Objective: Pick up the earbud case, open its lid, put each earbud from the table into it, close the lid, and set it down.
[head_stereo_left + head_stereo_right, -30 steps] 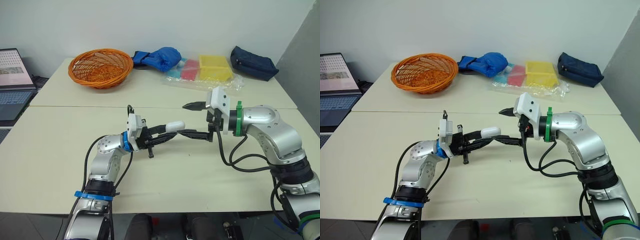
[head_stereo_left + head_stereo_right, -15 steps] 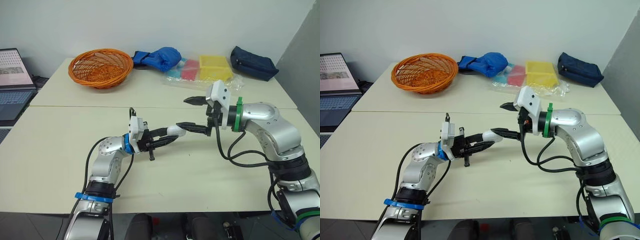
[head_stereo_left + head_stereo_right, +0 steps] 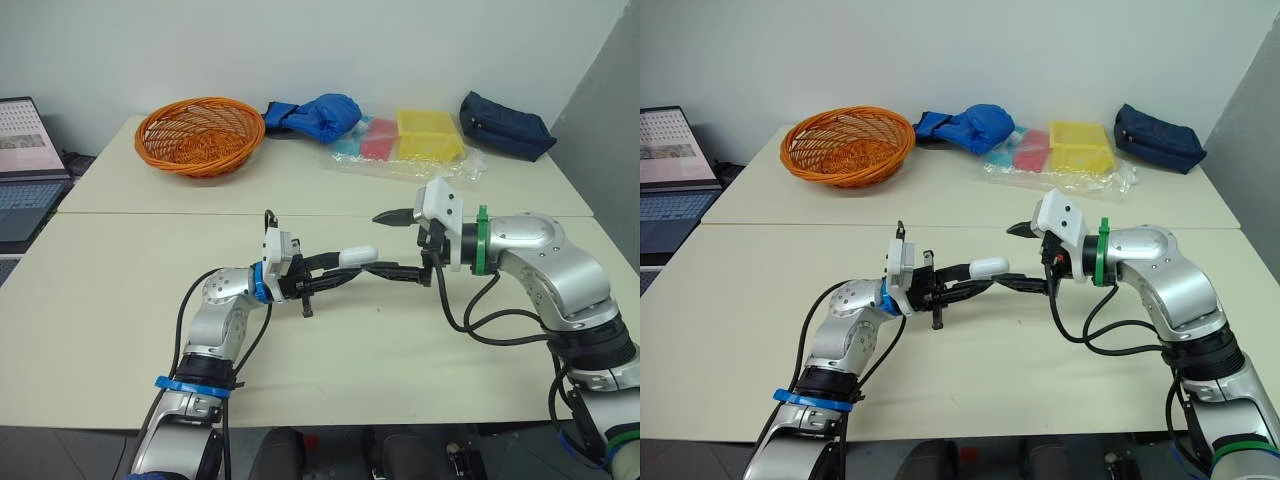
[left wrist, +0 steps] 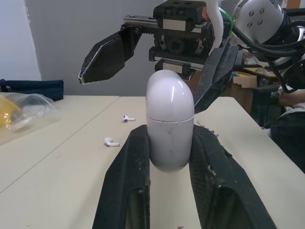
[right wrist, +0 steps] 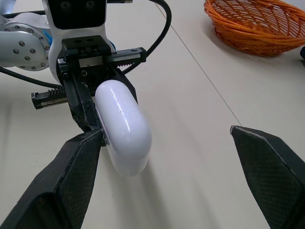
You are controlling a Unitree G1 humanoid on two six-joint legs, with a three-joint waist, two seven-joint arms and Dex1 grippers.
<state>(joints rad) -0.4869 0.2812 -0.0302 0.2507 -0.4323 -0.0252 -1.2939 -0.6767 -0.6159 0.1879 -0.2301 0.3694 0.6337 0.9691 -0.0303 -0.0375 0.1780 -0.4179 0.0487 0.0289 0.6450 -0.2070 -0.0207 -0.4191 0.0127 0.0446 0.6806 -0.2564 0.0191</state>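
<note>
Above matte beige table, left hand clamps smooth, glossy white pill-shaped earbud case; right hand gapes wide.

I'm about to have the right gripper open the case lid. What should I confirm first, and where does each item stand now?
1. White oval earbud case clamped between both fingers of the left gripper: ok.
2. Lid shut, its rounded end pointing toward the right gripper: ok.
3. Right gripper open wide, one finger close beside the case, the other well clear: ok.
4. That near finger placed at the lid seam: cannot tell.
5. Two small white earbuds lying apart on the beige table: ok.
</note>
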